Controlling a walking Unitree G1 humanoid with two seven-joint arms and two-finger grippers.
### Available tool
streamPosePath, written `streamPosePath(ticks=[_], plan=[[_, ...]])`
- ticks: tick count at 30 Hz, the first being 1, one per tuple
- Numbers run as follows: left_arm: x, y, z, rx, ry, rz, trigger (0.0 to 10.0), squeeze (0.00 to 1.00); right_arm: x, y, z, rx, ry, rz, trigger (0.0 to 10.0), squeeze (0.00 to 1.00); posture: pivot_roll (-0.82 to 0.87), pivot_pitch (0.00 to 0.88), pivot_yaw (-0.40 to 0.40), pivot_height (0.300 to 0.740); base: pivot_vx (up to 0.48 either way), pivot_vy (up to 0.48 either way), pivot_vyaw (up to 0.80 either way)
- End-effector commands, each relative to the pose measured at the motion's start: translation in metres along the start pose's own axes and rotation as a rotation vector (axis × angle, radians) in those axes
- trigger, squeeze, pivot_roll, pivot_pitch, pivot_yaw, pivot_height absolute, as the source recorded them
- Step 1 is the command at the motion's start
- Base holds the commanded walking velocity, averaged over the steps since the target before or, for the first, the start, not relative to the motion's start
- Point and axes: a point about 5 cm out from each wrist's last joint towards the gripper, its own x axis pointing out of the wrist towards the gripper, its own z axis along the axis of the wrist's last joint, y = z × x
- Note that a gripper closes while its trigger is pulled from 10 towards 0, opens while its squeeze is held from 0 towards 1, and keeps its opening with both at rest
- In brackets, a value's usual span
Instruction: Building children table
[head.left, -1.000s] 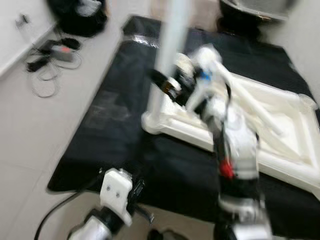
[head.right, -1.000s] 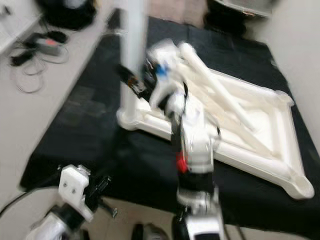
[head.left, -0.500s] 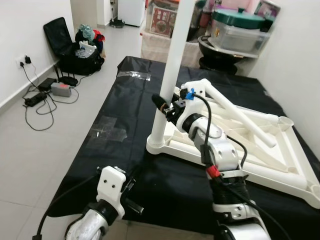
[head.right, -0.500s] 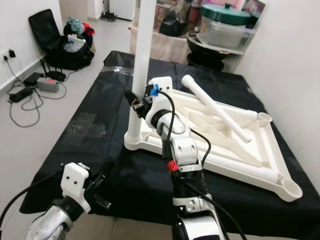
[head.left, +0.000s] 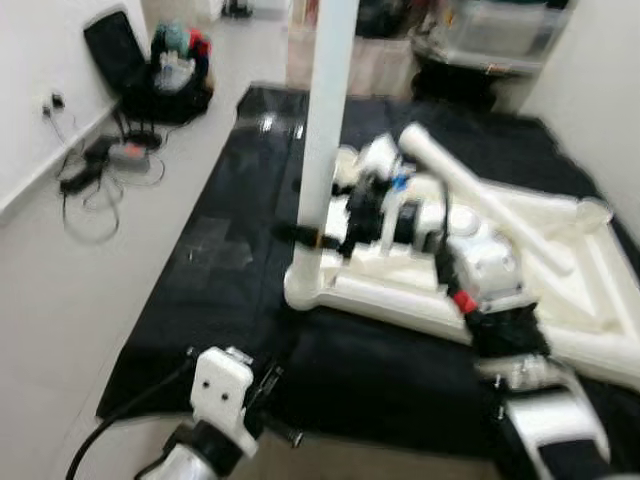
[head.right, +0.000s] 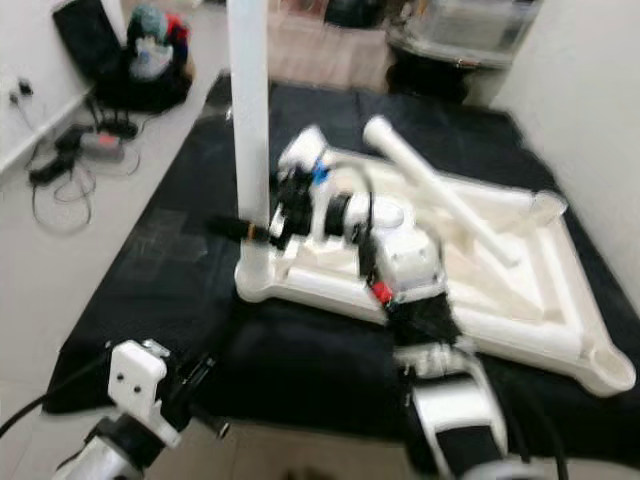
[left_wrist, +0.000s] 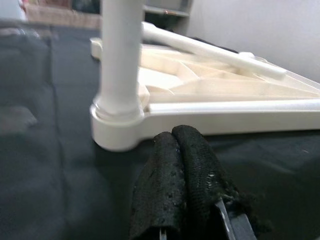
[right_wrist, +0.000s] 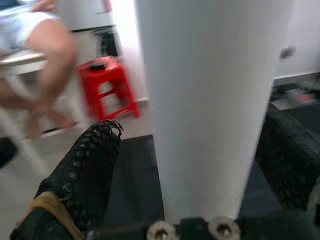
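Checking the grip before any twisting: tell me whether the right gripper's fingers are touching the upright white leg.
Cannot tell. In the right wrist view the upright leg stands between the right gripper's fingers, but blur hides whether they press it.
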Motion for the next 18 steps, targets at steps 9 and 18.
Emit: streamPosePath(ticks=[9, 18], plan=[[-0.013, -0.016, 0.016, -0.013, 0.003, -0.015, 10.0, 0.00, 0.000, -0.005, 0.028, 0.024, 0.001, 0.350, 0.0, 0.00, 0.04, 0.311, -0.169, 0.740, 0.000, 0.000, 0.00], [-0.013, -0.014, 0.019, -0.014, 0.017, -0.009, 10.0, 0.00, -0.009, -0.015, 0.031, 0.010, -0.080, 0.270, 0.0, 0.00, 0.01, 0.272, -0.166, 0.740, 0.000, 0.000, 0.00]])
